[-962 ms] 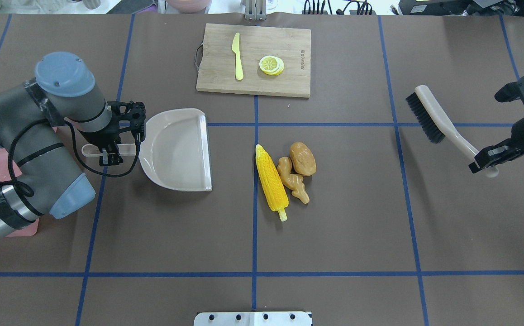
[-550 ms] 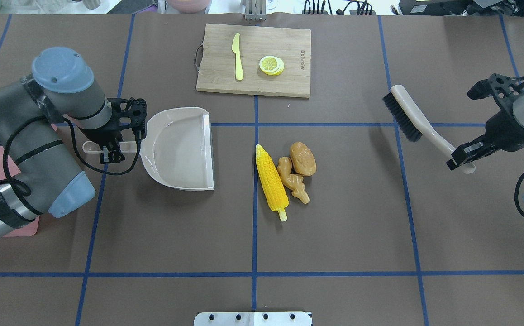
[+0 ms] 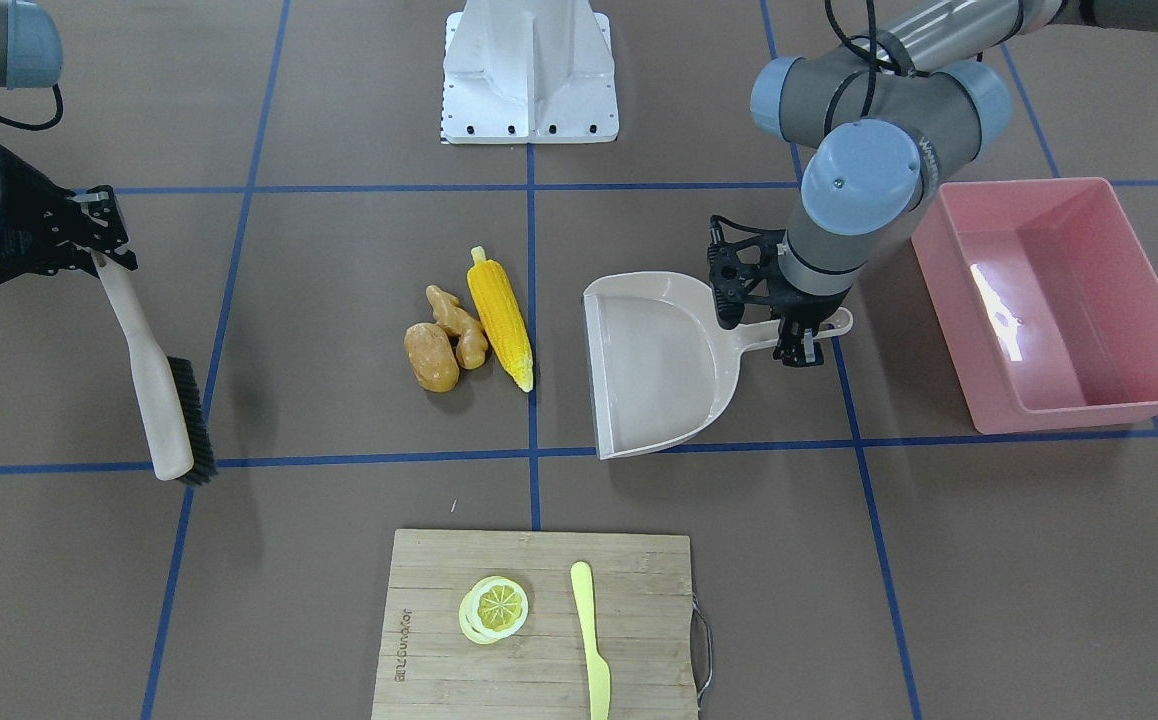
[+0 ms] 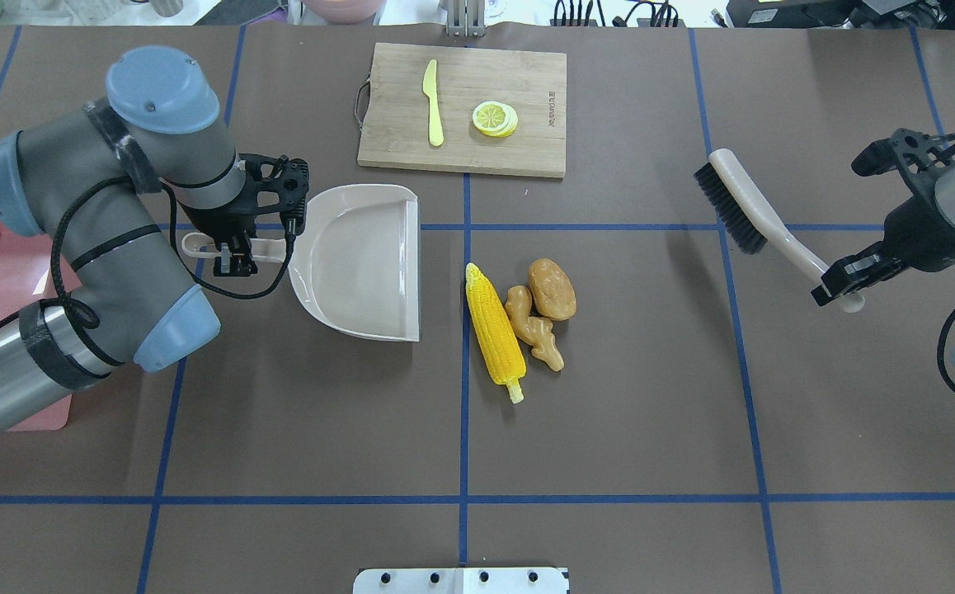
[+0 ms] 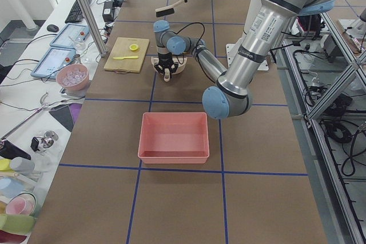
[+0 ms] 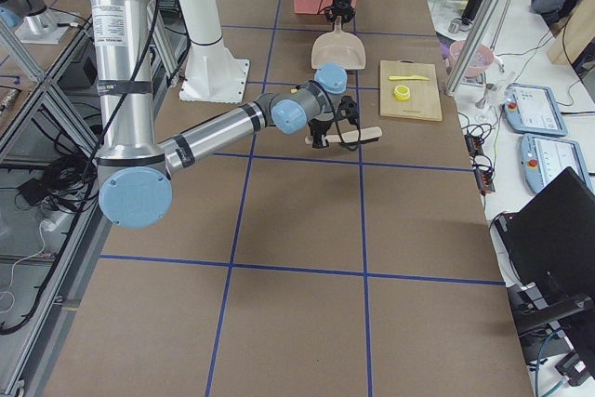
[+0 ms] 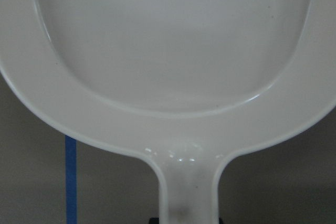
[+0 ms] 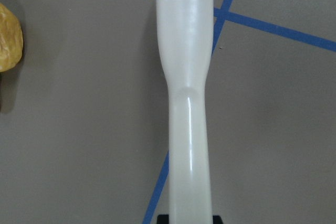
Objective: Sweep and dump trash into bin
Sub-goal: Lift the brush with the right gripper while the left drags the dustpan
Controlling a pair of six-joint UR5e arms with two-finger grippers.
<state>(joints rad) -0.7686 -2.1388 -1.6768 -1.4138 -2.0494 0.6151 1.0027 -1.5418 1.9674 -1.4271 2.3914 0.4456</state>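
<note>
A yellow corn cob [image 4: 495, 332], a tan ginger root [image 4: 533, 327] and a brown potato [image 4: 552, 289] lie together at the table's middle; they also show in the front view [image 3: 501, 317]. My left gripper [image 4: 230, 257] is shut on the handle of the beige dustpan [image 4: 366, 261], whose open edge faces the corn a short way off. My right gripper [image 4: 840, 290] is shut on the handle of a beige brush [image 4: 745, 202] with black bristles, held off the table to the right of the potato. The pink bin [image 3: 1049, 305] stands behind the left arm.
A wooden cutting board [image 4: 463, 109] with a yellow knife [image 4: 432, 102] and lemon slices [image 4: 495, 118] lies at the far middle of the table. Blue tape lines cross the brown table. The robot's base plate [image 4: 461, 580] is at the near edge.
The left arm has carried the dustpan to the right, nearer the corn. The right arm has brought the brush to the left, toward the trash, then nearly stopped. The trash has not moved.
</note>
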